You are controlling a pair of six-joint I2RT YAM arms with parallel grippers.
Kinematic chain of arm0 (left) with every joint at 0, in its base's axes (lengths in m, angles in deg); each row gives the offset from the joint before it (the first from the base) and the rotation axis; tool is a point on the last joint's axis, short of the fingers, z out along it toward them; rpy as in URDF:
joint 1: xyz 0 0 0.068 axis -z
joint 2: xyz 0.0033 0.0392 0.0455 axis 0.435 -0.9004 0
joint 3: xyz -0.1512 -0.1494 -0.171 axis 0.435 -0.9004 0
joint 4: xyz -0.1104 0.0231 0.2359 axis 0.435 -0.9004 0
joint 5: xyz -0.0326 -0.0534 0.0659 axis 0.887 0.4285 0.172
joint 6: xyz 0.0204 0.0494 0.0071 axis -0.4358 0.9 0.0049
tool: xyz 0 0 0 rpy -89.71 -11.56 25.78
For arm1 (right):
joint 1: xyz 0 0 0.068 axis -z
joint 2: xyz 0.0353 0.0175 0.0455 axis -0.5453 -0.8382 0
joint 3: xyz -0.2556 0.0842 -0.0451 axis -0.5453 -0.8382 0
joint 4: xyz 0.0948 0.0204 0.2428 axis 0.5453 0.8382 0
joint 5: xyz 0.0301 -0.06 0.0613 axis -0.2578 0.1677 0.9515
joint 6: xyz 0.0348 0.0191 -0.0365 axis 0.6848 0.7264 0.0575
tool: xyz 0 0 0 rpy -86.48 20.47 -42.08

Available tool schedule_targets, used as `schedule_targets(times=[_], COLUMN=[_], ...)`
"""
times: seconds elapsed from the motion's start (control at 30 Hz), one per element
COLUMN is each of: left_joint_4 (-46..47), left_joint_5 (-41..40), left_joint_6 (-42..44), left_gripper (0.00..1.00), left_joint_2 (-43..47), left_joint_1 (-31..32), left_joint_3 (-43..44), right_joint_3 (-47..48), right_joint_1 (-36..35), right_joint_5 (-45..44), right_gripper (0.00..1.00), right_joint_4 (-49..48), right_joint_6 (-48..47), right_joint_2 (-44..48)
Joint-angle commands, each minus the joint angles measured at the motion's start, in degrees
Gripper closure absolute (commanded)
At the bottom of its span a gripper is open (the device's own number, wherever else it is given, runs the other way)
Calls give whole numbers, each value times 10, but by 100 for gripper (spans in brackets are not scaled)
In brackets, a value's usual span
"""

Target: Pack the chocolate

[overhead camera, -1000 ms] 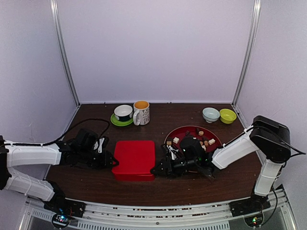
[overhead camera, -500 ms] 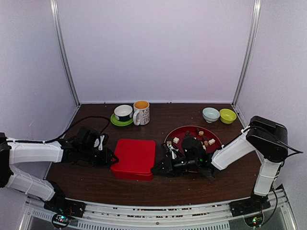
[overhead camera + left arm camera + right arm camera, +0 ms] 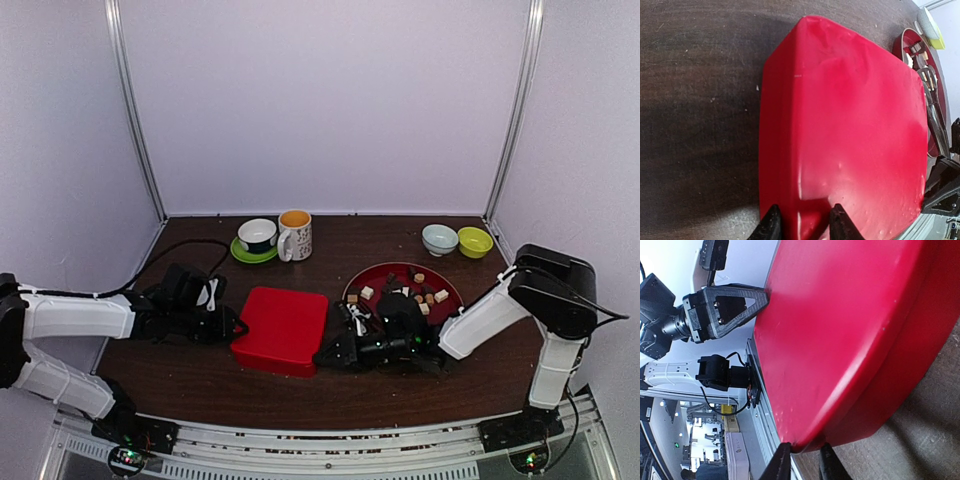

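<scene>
The chocolate (image 3: 429,297) lies loose on the red plate (image 3: 388,267), right of centre on the tabletop (image 3: 350,240). None of it is packed, and the red box (image 3: 282,325) just left of the plate is closed. The left end effector (image 3: 802,226) is clenched on the box's left edge, one finger on the side wall and one on the top. The right end effector (image 3: 802,460) pinches the thin lower rim at the near right corner. The main risk is that narrow right-hand hold: the glossy, rounded rim could slip from between the fingers if the two arms pull unevenly. The box would then skid, twist or drop rather than open. A lid that gives way suddenly could jerk the box toward the plate. The right arm also reaches low across the plate's near side, so a careless swing could sweep pieces off it. It could likewise knock the tongs (image 3: 935,115) that rest at the plate's left edge. Counted, there is one red box, one red plate and one pair of tongs. At the far right stand two small bowls, a pale blue bowl (image 3: 439,239) and a green bowl (image 3: 475,241). At the far left are one cup (image 3: 257,233) on one green saucer (image 3: 240,252), with one mug (image 3: 295,235) beside it. At least seven pieces of chocolate can be made out, tan and cream; the dark ones blend into the plate and cannot be counted surely.
</scene>
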State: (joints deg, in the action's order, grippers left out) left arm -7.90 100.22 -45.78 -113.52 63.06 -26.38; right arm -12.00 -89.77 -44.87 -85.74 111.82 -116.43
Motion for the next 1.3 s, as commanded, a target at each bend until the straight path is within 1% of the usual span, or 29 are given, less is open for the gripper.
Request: schedule_targets(times=[0.0,0.07,0.13,0.2,0.3,0.37,0.47,0.57,0.7,0.77,0.97,1.07,1.17,1.27], left_joint_4=[-39,-70,-98,-118,-133,-130,-128,-111,-60,-48,-42,-34,-17,-10], left_joint_5=[47,24,2,-13,-35,-44,-59,-54,7,24,47,44,55,69], left_joint_6=[24,32,40,48,50,48,48,51,52,57,80,85,83,88], left_gripper=[69,68,67,65,60,55,50,48,50,51,54,54,55,56], left_joint_2=[-17,3,18,29,47,58,72,77,62,49,-20,-45,-66,-92], left_joint_1=[30,29,29,28,28,27,23,5,-39,-53,-84,-87,-87,-87], left_joint_3=[-16,-4,10,23,36,40,48,51,45,48,77,84,86,90], right_joint_3=[-26,-23,-16,-12,2,15,46,85,153,187,278,292,293,292], right_joint_1=[-22,-16,-6,7,34,51,74,94,108,110,116,122,126,128], right_joint_5=[-57,-71,-84,-96,-108,-116,-123,-120,-109,-107,-110,-107,-91,-68], right_gripper=[76,73,66,62,57,51,47,47,45,45,45,45,48,56], right_joint_4=[71,97,128,156,203,233,279,302,316,322,357,355,340,324], right_joint_6=[-15,-31,-52,-71,-105,-130,-166,-189,-203,-207,-212,-212,-207,-200], right_joint_2=[-20,14,46,78,116,133,141,128,85,59,-28,-57,-80,-100])
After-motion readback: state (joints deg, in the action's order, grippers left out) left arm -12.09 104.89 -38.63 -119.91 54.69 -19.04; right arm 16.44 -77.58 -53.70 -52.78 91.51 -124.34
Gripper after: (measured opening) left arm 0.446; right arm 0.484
